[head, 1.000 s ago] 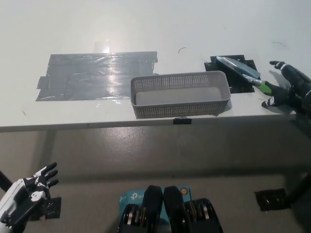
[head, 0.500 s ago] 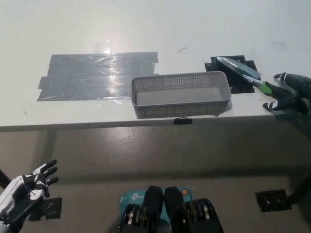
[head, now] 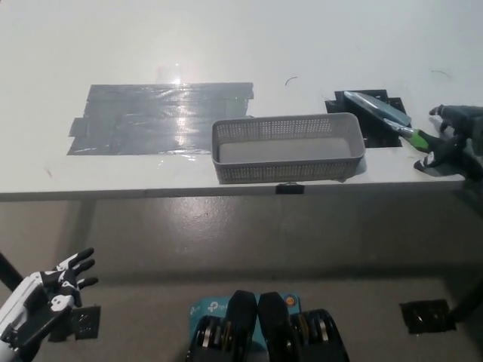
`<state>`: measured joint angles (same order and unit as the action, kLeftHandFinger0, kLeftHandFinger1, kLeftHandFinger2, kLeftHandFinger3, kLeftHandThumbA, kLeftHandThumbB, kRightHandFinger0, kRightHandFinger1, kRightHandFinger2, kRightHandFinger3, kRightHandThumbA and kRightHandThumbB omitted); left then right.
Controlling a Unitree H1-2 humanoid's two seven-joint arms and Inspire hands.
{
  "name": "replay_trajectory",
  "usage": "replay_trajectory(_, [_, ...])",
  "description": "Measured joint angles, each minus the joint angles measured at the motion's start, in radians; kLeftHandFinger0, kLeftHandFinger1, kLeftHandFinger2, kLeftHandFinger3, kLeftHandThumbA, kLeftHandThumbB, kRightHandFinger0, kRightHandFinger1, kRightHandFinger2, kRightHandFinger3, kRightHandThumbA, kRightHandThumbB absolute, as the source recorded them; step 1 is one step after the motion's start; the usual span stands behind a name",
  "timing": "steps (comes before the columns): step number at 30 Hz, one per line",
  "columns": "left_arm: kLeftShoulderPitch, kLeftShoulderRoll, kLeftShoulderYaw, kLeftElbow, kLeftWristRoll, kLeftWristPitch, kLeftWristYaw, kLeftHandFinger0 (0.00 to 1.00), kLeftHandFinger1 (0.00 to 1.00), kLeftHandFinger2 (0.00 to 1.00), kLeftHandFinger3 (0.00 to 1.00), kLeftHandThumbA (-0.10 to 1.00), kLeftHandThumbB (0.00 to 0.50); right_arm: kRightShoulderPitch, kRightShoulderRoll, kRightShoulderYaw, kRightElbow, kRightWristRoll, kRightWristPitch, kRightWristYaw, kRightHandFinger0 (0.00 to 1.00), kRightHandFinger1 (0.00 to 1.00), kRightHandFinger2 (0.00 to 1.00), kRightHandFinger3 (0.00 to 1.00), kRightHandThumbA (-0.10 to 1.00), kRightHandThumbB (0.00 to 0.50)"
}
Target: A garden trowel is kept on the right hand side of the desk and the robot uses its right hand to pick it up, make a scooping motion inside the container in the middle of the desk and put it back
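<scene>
Grey perforated plastic forms the container [head: 283, 172], a long shallow rectangular basket with rounded corners and a mesh of small holes in its walls. It stands in the middle of the smooth white desk [head: 226, 45], close to the front edge. Behind it and to its left, overlapping strips of glossy grey tape [head: 158, 117] form a wide patch that catches a glare of light.

Just to the right of the container lies a matt black mat [head: 336, 104] with a ragged outline. The trowel [head: 385, 119] rests on it. Its shiny bluish-grey metal blade [head: 373, 108] lies on the mat, while its green handle [head: 417, 137] reaches out over the bare desk. The long axis runs diagonally, with the blade tip pointing away and towards the desk's middle and the handle pointing back towards the near right edge.

At the handle's end is the black right hand [head: 453, 139], with fingers curved above and below it; whether they clasp it cannot be told. Below the desk edge at the lower left, the white left hand [head: 41, 298] hangs with fingers spread, holding nothing
</scene>
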<state>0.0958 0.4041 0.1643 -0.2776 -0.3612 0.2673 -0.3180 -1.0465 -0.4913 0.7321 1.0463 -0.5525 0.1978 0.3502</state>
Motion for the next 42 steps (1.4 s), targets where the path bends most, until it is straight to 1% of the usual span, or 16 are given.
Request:
replay_trajectory(10, [-0.004, 0.007, 0.0, -0.002, 0.011, 0.0, -0.016, 0.99, 1.0, 1.0, 1.0, 0.67, 0.105, 0.043, 0.011, 0.011, -0.046, -0.044, 0.025, -0.057, 0.0, 0.15, 0.1, 0.52, -0.1, 0.001])
replay_trajectory(12, [-0.003, 0.009, 0.0, -0.003, 0.013, 0.0, -0.017, 1.0, 1.0, 1.0, 1.0, 0.65, 0.096, 0.05, 0.011, 0.008, -0.048, -0.043, 0.025, -0.074, 0.0, 0.2, 0.18, 0.98, -0.04, 0.0])
replay_trajectory(13, [-0.003, 0.009, 0.0, -0.003, 0.013, 0.0, -0.017, 1.0, 1.0, 1.0, 1.0, 0.63, 0.084, 0.054, 0.01, 0.005, -0.051, -0.043, 0.025, -0.081, 0.39, 0.64, 0.63, 1.0, 0.01, 0.0])
replay_trajectory(17, [-0.002, 0.009, 0.0, -0.003, 0.013, 0.001, -0.019, 1.0, 1.0, 1.0, 1.0, 0.61, 0.085, 0.072, 0.007, -0.002, -0.074, -0.044, 0.025, -0.109, 0.18, 0.37, 0.45, 1.0, 0.1, 0.0])
replay_trajectory(19, [-0.002, 0.009, -0.002, -0.003, 0.014, 0.001, -0.019, 1.0, 1.0, 1.0, 1.0, 0.61, 0.091, 0.081, 0.005, -0.006, -0.089, -0.044, 0.025, -0.123, 0.32, 0.5, 0.55, 1.0, 0.07, 0.0])
replay_trajectory(21, [-0.001, 0.009, -0.005, -0.003, 0.014, 0.001, -0.02, 1.0, 1.0, 1.0, 1.0, 0.62, 0.103, 0.09, 0.005, -0.009, -0.101, -0.044, 0.027, -0.137, 0.09, 0.29, 0.35, 1.0, 0.02, 0.006])
replay_trajectory(22, [-0.001, 0.009, -0.005, -0.003, 0.014, 0.001, -0.02, 1.0, 1.0, 1.0, 1.0, 0.62, 0.092, 0.094, 0.006, -0.009, -0.105, -0.044, 0.027, -0.141, 0.32, 0.56, 0.58, 1.0, 0.01, 0.011])
replay_trajectory(24, [-0.001, 0.009, -0.008, -0.003, 0.015, 0.001, -0.022, 1.0, 1.0, 1.0, 1.0, 0.62, 0.077, 0.101, 0.007, -0.01, -0.113, -0.043, 0.027, -0.146, 0.51, 0.65, 0.68, 1.0, 0.04, 0.001])
replay_trajectory(26, [-0.001, 0.011, -0.012, -0.003, 0.016, 0.001, -0.025, 1.0, 1.0, 1.0, 1.0, 0.62, 0.075, 0.111, 0.009, -0.014, -0.119, -0.043, 0.027, -0.154, 0.2, 0.37, 0.49, 1.0, -0.01, 0.016])
replay_trajectory(28, [0.0, 0.011, -0.016, -0.003, 0.016, 0.001, -0.028, 1.0, 1.0, 1.0, 1.0, 0.62, 0.08, 0.117, 0.011, -0.019, -0.12, -0.043, 0.026, -0.166, 0.16, 0.37, 0.45, 1.0, 0.01, 0.008])
replay_trajectory(33, [0.001, 0.014, -0.023, -0.004, 0.018, 0.001, -0.035, 1.0, 1.0, 1.0, 1.0, 0.64, 0.096, 0.126, 0.016, -0.023, -0.122, -0.043, 0.021, -0.187, 0.34, 0.62, 0.55, 0.96, -0.09, 0.078])
replay_trajectory(34, [0.001, 0.015, -0.025, -0.005, 0.019, 0.001, -0.035, 1.0, 1.0, 1.0, 1.0, 0.64, 0.094, 0.127, 0.016, -0.023, -0.121, -0.043, 0.021, -0.188, 0.61, 0.83, 0.71, 0.96, -0.07, 0.065])
replay_trajectory(35, [0.001, 0.017, -0.026, -0.007, 0.019, 0.001, -0.035, 1.0, 1.0, 1.0, 1.0, 0.64, 0.097, 0.128, 0.017, -0.027, -0.121, -0.043, 0.02, -0.19, 0.47, 0.66, 0.58, 0.89, -0.09, 0.047])
replay_trajectory(36, [0.002, 0.02, -0.026, -0.009, 0.02, 0.001, -0.035, 1.0, 1.0, 1.0, 1.0, 0.64, 0.104, 0.13, 0.017, -0.033, -0.122, -0.043, 0.02, -0.193, 0.72, 0.89, 0.8, 0.92, -0.05, 0.008])
replay_trajectory(39, [0.002, 0.029, -0.028, -0.013, 0.023, 0.001, -0.036, 1.0, 1.0, 1.0, 1.0, 0.65, 0.106, 0.146, 0.019, -0.058, -0.131, -0.043, 0.018, -0.223, 1.0, 1.0, 1.0, 1.0, 0.25, 0.0])
replay_trajectory(42, [0.002, 0.042, -0.03, -0.021, 0.027, 0.001, -0.04, 1.0, 1.0, 1.0, 1.0, 0.65, 0.09, 0.166, 0.013, -0.071, -0.162, -0.052, 0.01, -0.263, 0.8, 0.88, 0.97, 1.0, 0.18, 0.0])
